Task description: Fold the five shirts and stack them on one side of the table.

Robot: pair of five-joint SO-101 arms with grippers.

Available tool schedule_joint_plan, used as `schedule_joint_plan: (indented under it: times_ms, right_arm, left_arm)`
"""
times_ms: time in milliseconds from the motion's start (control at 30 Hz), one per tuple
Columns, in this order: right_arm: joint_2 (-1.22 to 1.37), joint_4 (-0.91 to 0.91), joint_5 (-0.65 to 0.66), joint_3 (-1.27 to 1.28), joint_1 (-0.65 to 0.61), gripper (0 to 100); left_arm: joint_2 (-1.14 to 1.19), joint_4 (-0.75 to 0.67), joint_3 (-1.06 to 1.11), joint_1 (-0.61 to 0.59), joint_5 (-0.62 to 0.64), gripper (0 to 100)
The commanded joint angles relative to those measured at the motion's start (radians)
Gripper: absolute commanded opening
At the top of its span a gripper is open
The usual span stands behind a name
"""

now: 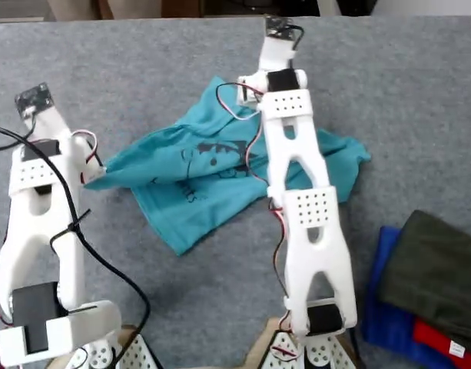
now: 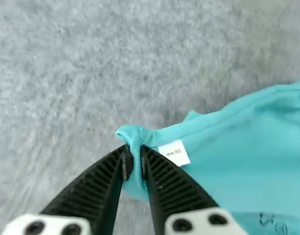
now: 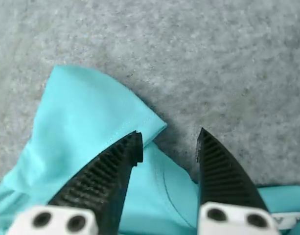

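- Grey felt table point(image 1: 143, 46) carries a crumpled teal shirt point(image 1: 181, 192) mid-table.
- Left gripper point(image 2: 134, 155) pinches its corner; right gripper point(image 3: 169, 144) gapes over the far edge.
- Clamp that edge, then spread the cloth flat.

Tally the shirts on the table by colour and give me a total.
teal shirt: 1
dark green shirt: 1
blue shirt: 1
red shirt: 1
Total: 4 in view
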Motion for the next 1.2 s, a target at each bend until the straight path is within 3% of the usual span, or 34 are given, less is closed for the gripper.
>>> schedule_joint_plan:
  times_ms: [0, 433, 1167]
  right_arm:
    - [-0.010, 0.000, -0.044, -0.058, 0.013, 18.4]
    - [0.079, -0.086, -0.080, -0.079, -0.030, 18.1]
    - [0.076, -0.164, -0.121, -0.071, -0.091, 17.3]
  left_arm:
    - [0.002, -0.051, 0.014, -0.023, 0.021, 2]
    - [0.159, -0.133, 0.012, -0.043, 0.021, 2]
    - [0.200, -0.172, 0.014, -0.041, 0.021, 2]
